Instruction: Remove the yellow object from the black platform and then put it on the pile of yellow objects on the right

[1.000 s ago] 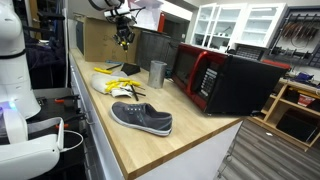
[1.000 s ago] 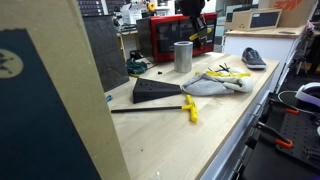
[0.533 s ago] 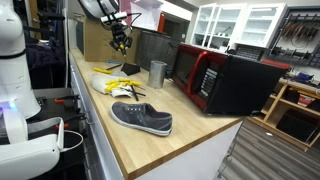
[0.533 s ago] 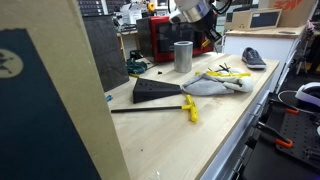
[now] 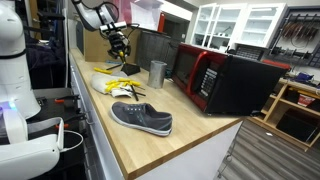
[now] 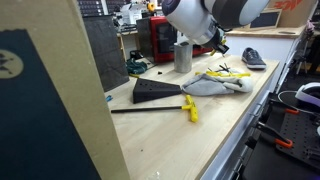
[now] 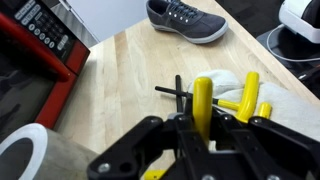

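My tool (image 7: 203, 124) is clamped on the yellow stick (image 7: 203, 95), just above the pile of yellow objects (image 7: 248, 97). Stick looks light, rigid, slick plastic, so I'd grip it mid-length. Grey shoe (image 7: 187, 20) sits beyond the pile on the tabletop (image 7: 120, 80).
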### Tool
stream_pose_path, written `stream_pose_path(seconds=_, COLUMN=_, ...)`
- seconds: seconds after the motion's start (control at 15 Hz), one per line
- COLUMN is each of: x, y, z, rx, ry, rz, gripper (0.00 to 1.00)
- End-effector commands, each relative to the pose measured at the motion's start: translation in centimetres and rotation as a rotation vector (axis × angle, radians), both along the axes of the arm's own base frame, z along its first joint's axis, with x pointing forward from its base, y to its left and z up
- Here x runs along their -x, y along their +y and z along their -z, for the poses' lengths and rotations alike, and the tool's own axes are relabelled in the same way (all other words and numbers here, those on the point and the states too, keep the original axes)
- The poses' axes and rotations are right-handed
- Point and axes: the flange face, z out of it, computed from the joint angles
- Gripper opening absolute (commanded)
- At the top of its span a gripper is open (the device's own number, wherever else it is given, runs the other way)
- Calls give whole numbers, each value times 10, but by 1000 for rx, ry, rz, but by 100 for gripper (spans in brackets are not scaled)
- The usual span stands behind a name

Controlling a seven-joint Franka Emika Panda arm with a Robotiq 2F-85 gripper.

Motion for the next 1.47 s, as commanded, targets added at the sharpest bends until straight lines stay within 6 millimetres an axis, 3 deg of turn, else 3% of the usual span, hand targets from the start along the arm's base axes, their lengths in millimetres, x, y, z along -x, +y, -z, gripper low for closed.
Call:
stream_pose_path(seconds=0.0, x=5, y=-2, z=16, rx=49, ry=89, rz=-65, gripper=3)
stream_pose_path(seconds=0.27, x=8, y=1, z=28, rx=-11, ry=258, rz=-220, gripper=3)
stream_pose_path(seconds=0.87, x=13, y=6, z=27, rx=-109, ry=597, rz=-588, gripper=3)
stream_pose_path(seconds=1.33, x=30, y=-15, z=21, rx=-50, ry=734, rz=-781, gripper=3)
stream_pose_path(seconds=1.4, x=32, y=-18, z=20, rx=-38, ry=738, rz=-795, gripper=37)
